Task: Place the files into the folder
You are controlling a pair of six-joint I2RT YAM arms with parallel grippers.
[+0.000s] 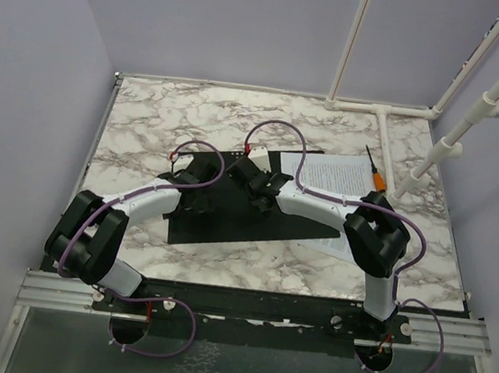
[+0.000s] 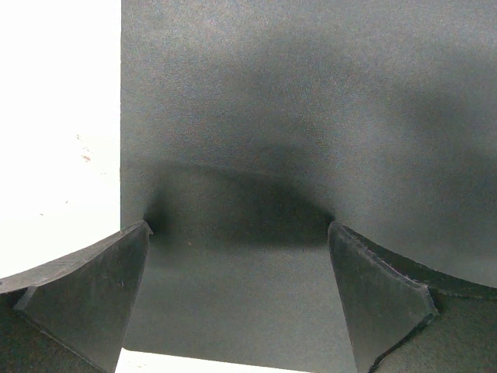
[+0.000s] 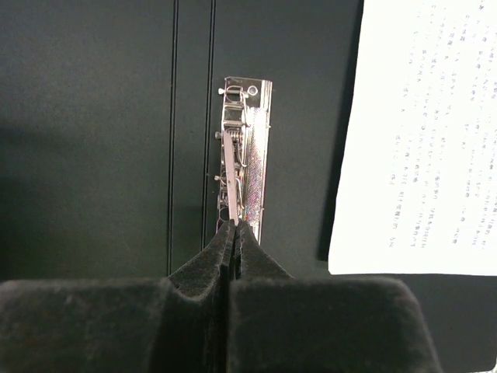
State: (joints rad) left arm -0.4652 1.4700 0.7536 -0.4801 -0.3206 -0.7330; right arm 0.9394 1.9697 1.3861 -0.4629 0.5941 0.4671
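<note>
Folder: flat black rectangular folder (image 1: 226,225), open, inner faces up, mid-way across the white-and-grey marbled table (image 1: 148,120).
Clip: silver metal clip (image 3: 245,155) beside the spine creases, its thin lever pointing toward the right wrist camera.
Files: white printed paper sheets (image 1: 340,173), flat, overlapping the folder's right face; cannot tell how many sheets.
Right gripper (image 3: 234,226): jaws pressed together, pinching the tip of the clip's lever.
Left gripper (image 2: 238,229): jaws spread wide, holding nothing, low over the folder's left face near its outer edge.
Other: orange-handled pointed tool (image 1: 374,172) just beside the sheets, at their far right corner.
</note>
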